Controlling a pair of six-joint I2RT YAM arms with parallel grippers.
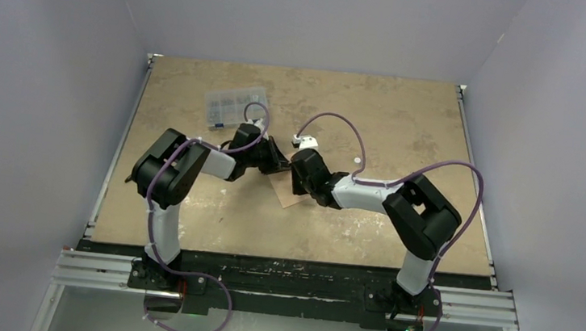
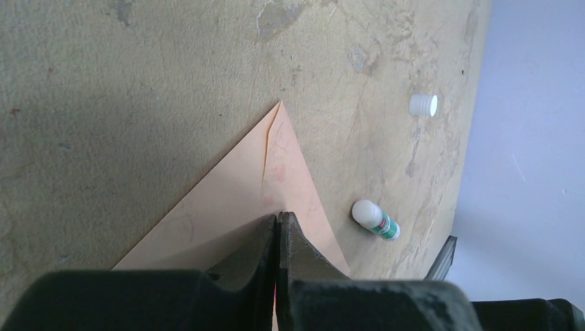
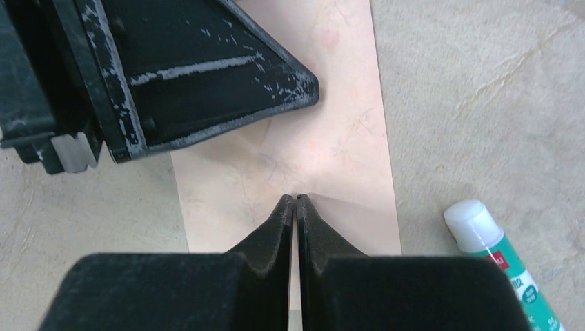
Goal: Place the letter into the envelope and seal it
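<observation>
A salmon-pink envelope (image 1: 291,197) lies flat on the table between the two arms, with its flap down. In the left wrist view the envelope (image 2: 234,186) shows a pointed corner and a crease. My left gripper (image 2: 278,215) is shut, its tips resting on the paper. In the right wrist view the envelope (image 3: 331,138) runs under my right gripper (image 3: 295,198), whose jaws stand together with their tips on the paper. The left gripper's fingers (image 3: 207,69) come in from the upper left and touch the same sheet. The letter is out of view.
A glue stick (image 2: 376,221) with a green label lies uncapped just right of the envelope, and shows again as the glue stick (image 3: 497,255) in the right wrist view. Its white cap (image 2: 423,105) stands farther off. A clear plastic box (image 1: 236,105) sits at the back left.
</observation>
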